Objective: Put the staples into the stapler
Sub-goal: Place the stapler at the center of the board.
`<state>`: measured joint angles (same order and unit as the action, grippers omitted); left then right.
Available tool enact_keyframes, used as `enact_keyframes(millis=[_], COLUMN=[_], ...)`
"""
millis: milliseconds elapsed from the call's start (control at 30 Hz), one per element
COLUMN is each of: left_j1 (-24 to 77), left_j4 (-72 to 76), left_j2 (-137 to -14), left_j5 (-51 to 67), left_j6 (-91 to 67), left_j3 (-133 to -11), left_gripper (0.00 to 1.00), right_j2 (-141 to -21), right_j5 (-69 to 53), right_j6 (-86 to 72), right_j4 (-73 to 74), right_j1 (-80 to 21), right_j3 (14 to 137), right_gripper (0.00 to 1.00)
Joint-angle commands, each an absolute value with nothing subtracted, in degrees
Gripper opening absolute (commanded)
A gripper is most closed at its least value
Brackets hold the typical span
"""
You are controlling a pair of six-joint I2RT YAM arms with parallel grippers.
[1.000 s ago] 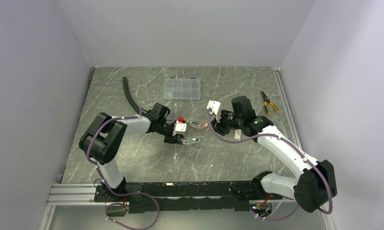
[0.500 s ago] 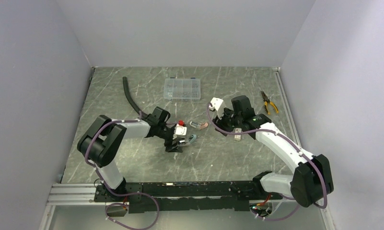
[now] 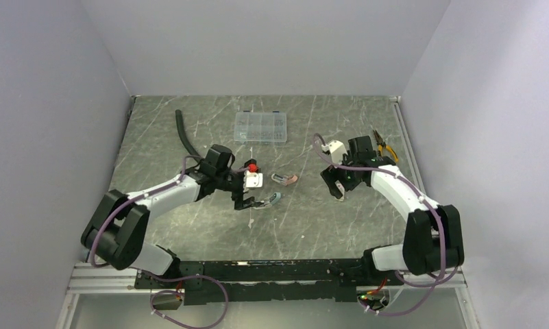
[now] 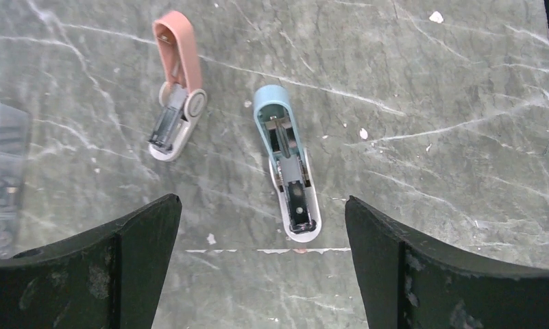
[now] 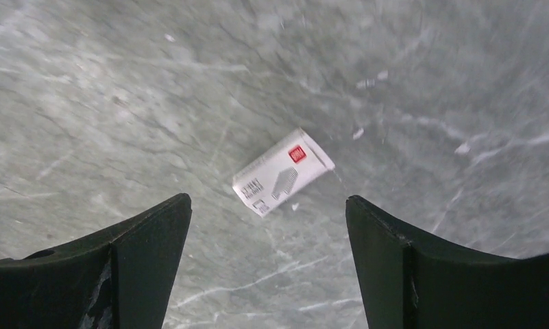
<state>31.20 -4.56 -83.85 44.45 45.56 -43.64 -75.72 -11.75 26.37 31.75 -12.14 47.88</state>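
The left tool [image 4: 261, 201] hung released, its fingers spread wide and holding nothing, above the blue stapler [image 4: 293, 171]. This stapler lay flipped open on the tabletop [image 4: 463, 103], its channel facing up. A pink stapler [image 4: 177, 86] lay just beside it, also open. The right tool [image 5: 268, 199] was likewise released and empty, hovering over a small white carton [image 5: 283, 171] with a red mark, well apart from both staplers.

The staples could not be made out as a loose strip. Metal showed inside the blue stapler's channel, but whether that was a strip or only the rail could not be told.

The stapler looked small, light and plastic, so it would likely skid on the smooth stone and flop at its hinge. A hold across the sides of its base seemed safest. A staple strip would be thin and brittle and liable to snap, so it would best be pinched lightly along its long edges.
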Motion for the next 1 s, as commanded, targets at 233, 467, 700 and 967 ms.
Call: enact_keyframes(millis=[233, 467, 700, 967], left_j1=[31.2, 31.2, 31.21, 30.39], left_j4=[-7.63, -7.15, -6.26, -5.27], left_j2=[-77.57, -76.91, -77.21, -77.43], left_j5=[41.41, 40.31, 40.09, 39.48], left_j6=[45.12, 45.31, 45.4, 41.63], left_j3=[-46.42, -45.9, -45.78, -46.87], left_gripper=[0.94, 0.94, 0.94, 0.94], right_j2=[-86.54, -90.68, -91.66, -93.25], right_j5=[-17.25, -19.04, -19.19, -15.24], right_j6=[21.33, 18.36, 16.83, 15.45], right_j4=[37.35, 37.42, 35.99, 33.53], right_j1=[-4.63, -4.54, -4.78, -10.56], right_j3=[53.74, 55.32, 55.08, 54.9], right_gripper=[0.85, 0.8, 0.69, 0.57])
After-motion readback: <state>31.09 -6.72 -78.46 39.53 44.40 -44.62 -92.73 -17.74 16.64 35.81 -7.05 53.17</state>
